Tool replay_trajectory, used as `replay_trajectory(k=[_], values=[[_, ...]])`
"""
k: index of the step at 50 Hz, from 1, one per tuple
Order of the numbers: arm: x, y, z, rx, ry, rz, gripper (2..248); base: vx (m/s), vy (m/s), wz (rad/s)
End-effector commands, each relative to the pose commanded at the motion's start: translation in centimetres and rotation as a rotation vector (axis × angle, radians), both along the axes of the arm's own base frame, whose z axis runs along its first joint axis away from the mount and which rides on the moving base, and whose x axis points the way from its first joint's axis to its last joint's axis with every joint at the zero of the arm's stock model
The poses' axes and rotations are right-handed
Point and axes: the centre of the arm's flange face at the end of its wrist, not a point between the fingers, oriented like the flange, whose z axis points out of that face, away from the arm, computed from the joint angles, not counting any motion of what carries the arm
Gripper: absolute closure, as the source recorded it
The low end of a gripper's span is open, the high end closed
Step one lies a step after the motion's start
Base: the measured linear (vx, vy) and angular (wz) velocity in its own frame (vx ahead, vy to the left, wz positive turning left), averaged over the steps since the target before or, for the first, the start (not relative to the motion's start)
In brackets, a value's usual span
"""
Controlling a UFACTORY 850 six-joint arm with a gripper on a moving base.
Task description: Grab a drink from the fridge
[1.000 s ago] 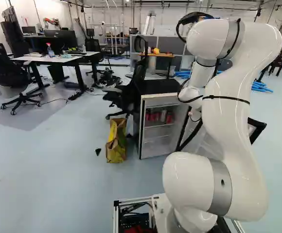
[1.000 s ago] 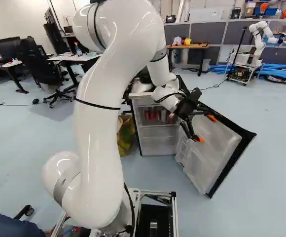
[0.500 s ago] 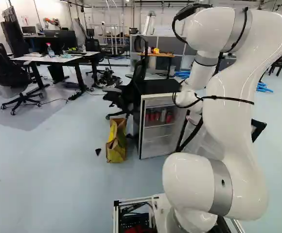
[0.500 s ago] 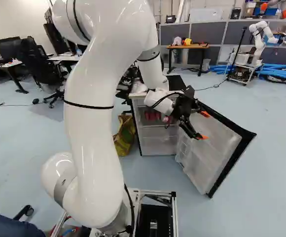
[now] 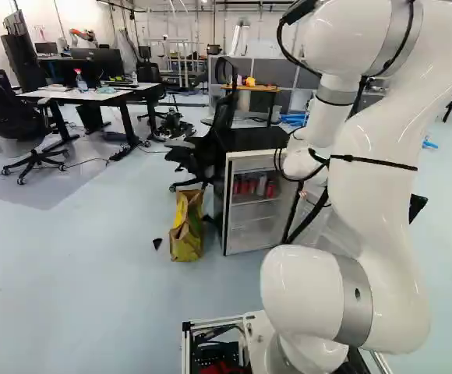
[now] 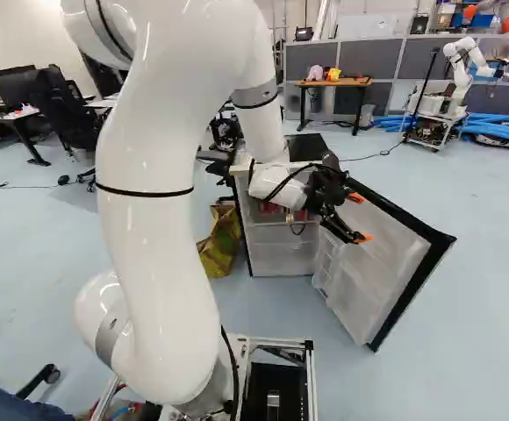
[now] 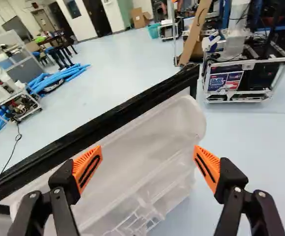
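While the jaws stood wide apart with nothing gripped, they were directed at the inner side of the open fridge door (image 7: 132,150). Red cans (image 5: 270,188) were observed on a shelf inside the fridge (image 5: 249,140), beside which a yellow bag (image 5: 185,234) stood on the floor (image 5: 93,273).

- White wall (image 5: 164,28) beyond the wooden desk (image 6: 325,82), pipes (image 5: 249,4) running along it.
- Grey partition panels (image 6: 373,58) in pale frames, just behind the wooden desk.
- Pale blue-grey floor (image 6: 491,246) around the wooden desk, softly shining.
- White-topped desk (image 5: 90,96) with black legs, left of the wooden desk; spray bottle (image 5: 80,81) on it.
- Black office chair (image 5: 219,128), nearer than the wooden desk.
- Blue tubes (image 6: 500,132) on the floor, right of the wooden desk.
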Motion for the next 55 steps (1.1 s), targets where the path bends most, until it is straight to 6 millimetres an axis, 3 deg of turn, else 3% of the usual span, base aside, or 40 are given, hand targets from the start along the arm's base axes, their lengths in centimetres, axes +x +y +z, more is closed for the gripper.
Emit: replay_trajectory(k=[20,55], values=[[-2.0,2.6,0.5,-0.020,0.050,0.226,3,0.000,0.000,0.000],[-5.1,9.9,1.1,-0.062,0.121,0.684,3,0.000,0.000,0.000]])
